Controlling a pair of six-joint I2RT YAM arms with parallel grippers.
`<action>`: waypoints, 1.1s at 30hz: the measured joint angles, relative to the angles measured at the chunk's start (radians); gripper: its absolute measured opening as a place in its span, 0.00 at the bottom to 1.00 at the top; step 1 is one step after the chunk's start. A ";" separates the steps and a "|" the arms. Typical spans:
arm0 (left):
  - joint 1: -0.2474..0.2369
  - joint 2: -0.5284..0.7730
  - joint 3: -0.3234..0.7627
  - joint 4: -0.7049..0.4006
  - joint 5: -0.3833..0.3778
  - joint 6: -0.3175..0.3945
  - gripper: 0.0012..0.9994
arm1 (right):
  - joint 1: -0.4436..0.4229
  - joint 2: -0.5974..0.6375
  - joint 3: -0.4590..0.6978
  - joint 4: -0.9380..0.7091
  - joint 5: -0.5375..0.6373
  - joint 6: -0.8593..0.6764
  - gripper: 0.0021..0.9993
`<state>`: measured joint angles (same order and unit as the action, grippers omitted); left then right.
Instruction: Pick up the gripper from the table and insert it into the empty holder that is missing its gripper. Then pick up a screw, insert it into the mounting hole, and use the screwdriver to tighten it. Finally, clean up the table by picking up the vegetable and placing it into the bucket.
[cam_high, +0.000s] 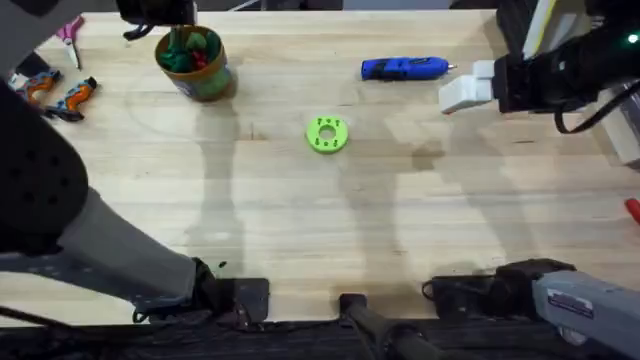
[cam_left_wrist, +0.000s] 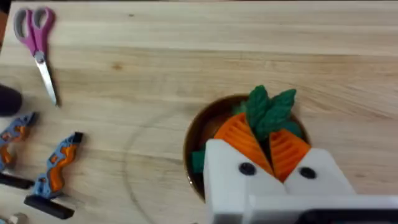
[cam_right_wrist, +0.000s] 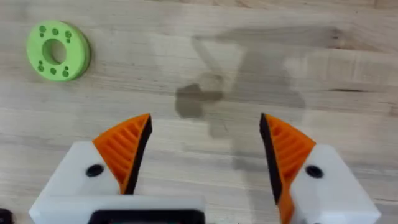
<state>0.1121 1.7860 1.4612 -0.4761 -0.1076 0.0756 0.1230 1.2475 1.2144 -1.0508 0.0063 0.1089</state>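
Left gripper hangs right over the small round bucket with olive-green and orange sides at the far left of the light wooden worktop; its orange ribbed fingers are pinched nearly together on the slim green toy vegetable with a leafy end, leaves sticking up beyond the tips, the body mostly hidden between the pads. Vegetable looks light, hard plastic, a bit slick, so the narrow body near the leaves is the sensible place to pinch, and the ribbed pads should keep it from sliding; no crush risk judged. Bucket already shows green and red toy pieces inside, looks light and could tip if bumped on the rim, so a drop straight down is safer. Right gripper hovers above bare worktop at the far right, fingers spread wide with nothing between them. Bright blue pen-shaped electric screwdriver lies flat at the far side, near the right gripper; rigid, heavier at the body, would take hold mid-barrel. Green round plastic disc with holes sits mid-worktop, untouched. Pink-handled scissors and blue-and-orange tools lie to the left of the bucket.
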 joint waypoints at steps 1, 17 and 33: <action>0.009 0.008 0.000 0.000 -0.002 -0.013 0.01 | 0.000 0.000 0.000 0.000 0.000 0.000 0.99; 0.068 0.037 0.000 -0.093 0.044 -0.097 0.01 | 0.000 0.000 0.000 0.000 0.000 0.000 0.99; 0.068 0.031 0.000 -0.199 0.072 -0.108 0.74 | 0.000 0.000 0.000 -0.003 0.000 0.000 0.99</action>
<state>0.1802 1.8171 1.4616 -0.6749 -0.0360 -0.0326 0.1230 1.2472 1.2144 -1.0537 0.0063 0.1089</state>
